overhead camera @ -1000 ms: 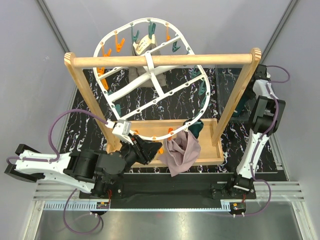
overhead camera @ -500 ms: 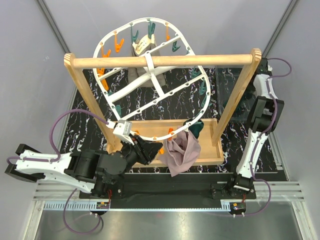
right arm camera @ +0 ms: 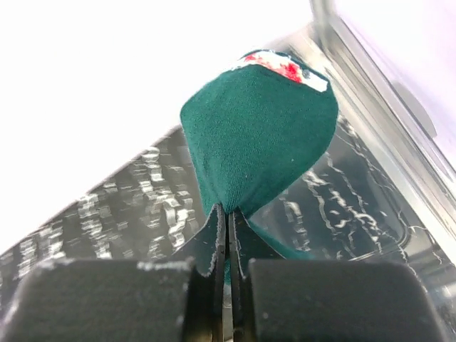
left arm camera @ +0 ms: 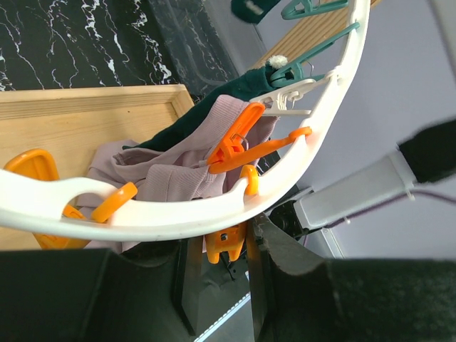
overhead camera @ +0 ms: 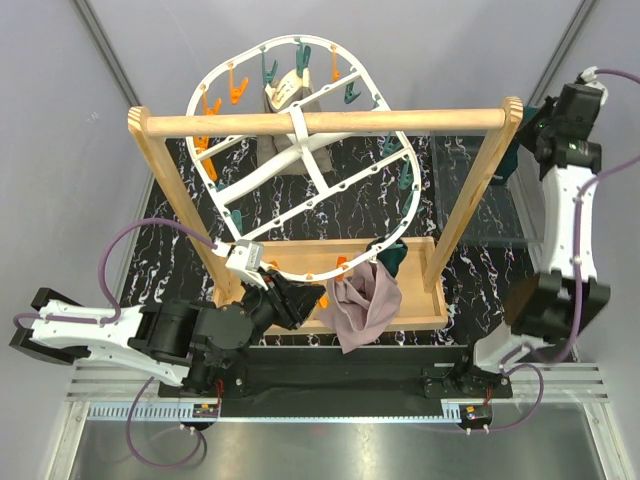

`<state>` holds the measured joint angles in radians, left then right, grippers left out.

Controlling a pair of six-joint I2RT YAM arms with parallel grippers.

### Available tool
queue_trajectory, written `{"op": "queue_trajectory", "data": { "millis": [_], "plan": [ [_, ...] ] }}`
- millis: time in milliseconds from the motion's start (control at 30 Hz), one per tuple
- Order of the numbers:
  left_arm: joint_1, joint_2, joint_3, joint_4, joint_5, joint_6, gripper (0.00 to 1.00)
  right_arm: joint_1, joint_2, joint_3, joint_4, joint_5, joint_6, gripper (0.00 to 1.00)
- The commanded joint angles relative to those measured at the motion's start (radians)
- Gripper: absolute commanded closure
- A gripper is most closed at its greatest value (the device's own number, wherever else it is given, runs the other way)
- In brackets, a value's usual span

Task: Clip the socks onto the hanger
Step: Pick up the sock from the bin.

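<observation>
1. Where the hanger (overhead camera: 300,165) hangs tilted from the top bar of the wooden rail stand (overhead camera: 320,121), its low rim dips in front of the stand's base and its high rim stands behind the bar.
2. At the stand's near-left foot, under that low rim, sits the left end effector (overhead camera: 315,298). It is clamped on an orange clothespin (left arm camera: 226,244) dangling from the rim (the wrist view shows the pin pinched between the two dark fingers).
3. A pink sock (overhead camera: 362,300) hangs limp from the low rim and drapes over the front edge of the stand's base, just right of the left end effector. A second orange clothespin (left arm camera: 239,135) lies against its upper edge.
4. A dark teal sock (overhead camera: 392,258) hangs touching the pink one, on the side toward the stand's right post.
5. The right end effector (right arm camera: 226,214) is held high, outside the top of the stand's right post. Its jaws are pressed together on another teal sock (right arm camera: 256,135), whose bunched fabric stands out beyond the fingertips.
6. A clear tray (overhead camera: 480,200) lies on the black marbled surface (overhead camera: 180,215), to the right of the stand's right post.
7. A grey-beige cloth (overhead camera: 285,100) hangs from the hanger's high rim, behind the stand's bar.
</observation>
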<state>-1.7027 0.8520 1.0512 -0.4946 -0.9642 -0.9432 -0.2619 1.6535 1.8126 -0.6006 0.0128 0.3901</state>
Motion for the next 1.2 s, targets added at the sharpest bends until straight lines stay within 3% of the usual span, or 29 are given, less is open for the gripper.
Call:
{"op": "queue_trajectory", "data": {
  "millis": [0,133,233,467,600,633,700,800,967,1100,1167],
  "plan": [
    [-0.003,-0.005,-0.023,0.001,0.031,-0.017,1.0,0.0,-0.206,-0.07,0.051,-0.117,-0.028,1.0],
    [-0.003,0.008,-0.03,0.021,0.041,-0.017,1.0,0.0,-0.398,-0.059,0.074,-0.239,-0.037,1.0],
    [-0.003,0.019,-0.02,0.016,0.038,-0.017,1.0,0.0,-0.44,0.033,0.056,-0.357,-0.033,1.0],
    [-0.003,0.022,-0.031,0.004,0.032,-0.048,1.0,0.0,-0.42,0.385,-0.128,-0.543,-0.048,1.0],
    [-0.003,0.025,-0.036,-0.004,0.033,-0.065,1.0,0.0,-0.411,0.491,-0.188,-0.657,-0.043,1.0],
    [-0.003,0.033,-0.03,-0.005,0.033,-0.065,1.0,0.0,-0.44,0.419,-0.059,-0.817,0.089,1.0],
    [-0.005,0.038,-0.023,-0.009,0.033,-0.063,1.0,0.0,-0.448,0.384,0.011,-0.879,0.154,1.0],
    [-0.003,0.039,-0.019,-0.01,0.032,-0.065,1.0,0.013,-0.487,0.245,0.368,-1.075,0.432,1.0],
    [-0.003,0.042,-0.02,-0.012,0.03,-0.069,1.0,0.204,-0.529,0.099,0.409,-1.134,0.541,1.0],
    [-0.003,0.047,-0.017,-0.009,0.028,-0.066,1.0,0.332,-0.628,-0.018,0.241,-1.108,0.417,1.0],
    [-0.003,0.051,-0.017,-0.01,0.028,-0.068,1.0,0.371,-0.659,-0.114,0.239,-1.116,0.415,1.0]
  ]
}}
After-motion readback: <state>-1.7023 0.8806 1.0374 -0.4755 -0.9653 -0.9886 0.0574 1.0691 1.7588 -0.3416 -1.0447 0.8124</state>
